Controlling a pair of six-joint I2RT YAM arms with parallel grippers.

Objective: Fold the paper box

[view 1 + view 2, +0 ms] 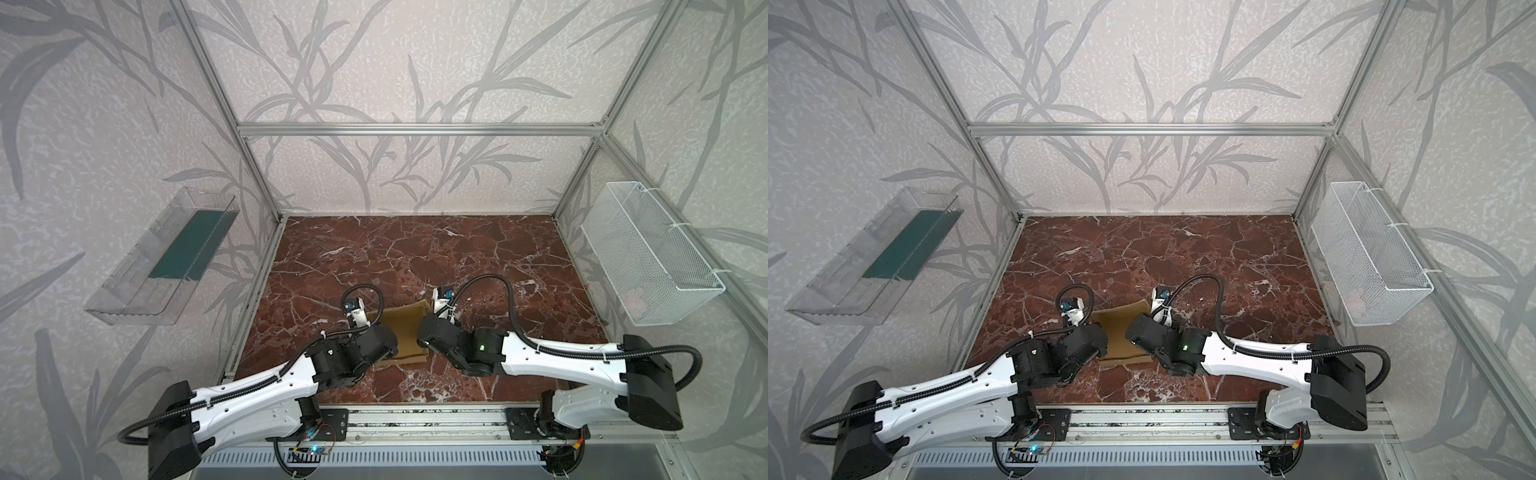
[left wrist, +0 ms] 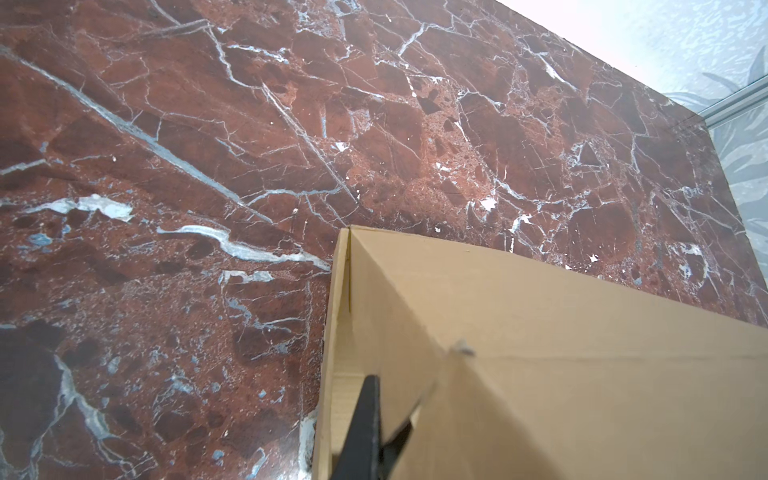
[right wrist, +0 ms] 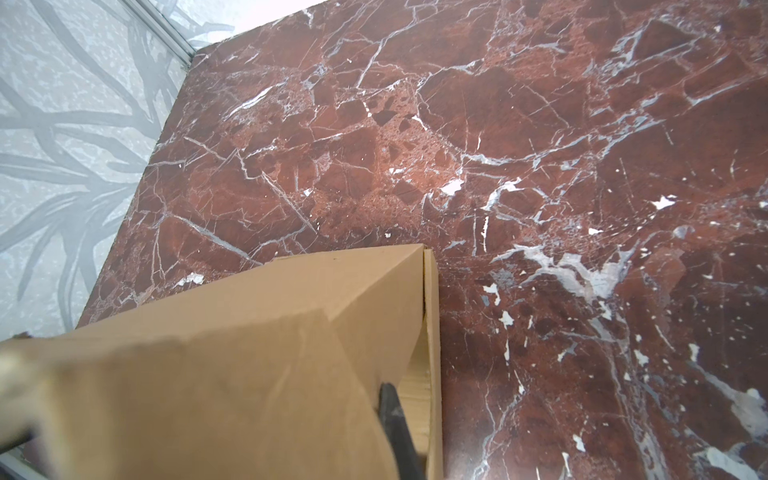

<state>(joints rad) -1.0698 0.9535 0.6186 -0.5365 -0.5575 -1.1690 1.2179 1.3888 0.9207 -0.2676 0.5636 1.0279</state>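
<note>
The paper box (image 1: 405, 332) (image 1: 1121, 336) is tan cardboard, partly folded, and lies on the red marble table (image 1: 415, 257) near the front middle, between my two arms. Its side walls stand up and a curved flap rises at its far end. My left gripper (image 2: 382, 399) is shut on a cardboard flap at the box's (image 2: 540, 353) left wall; one black finger (image 2: 365, 415) shows and the other is behind the flap. My right gripper (image 3: 384, 395) is shut on a flap at the box's (image 3: 249, 353) right wall, with only one finger (image 3: 397, 424) showing. In both top views the wrists hide the fingertips.
A clear plastic bin (image 1: 166, 257) with a dark green sheet in it hangs on the left wall. A white mesh basket (image 1: 652, 257) hangs on the right wall. Aluminium frame posts stand at the table corners, and a rail (image 1: 415, 419) runs along the front edge.
</note>
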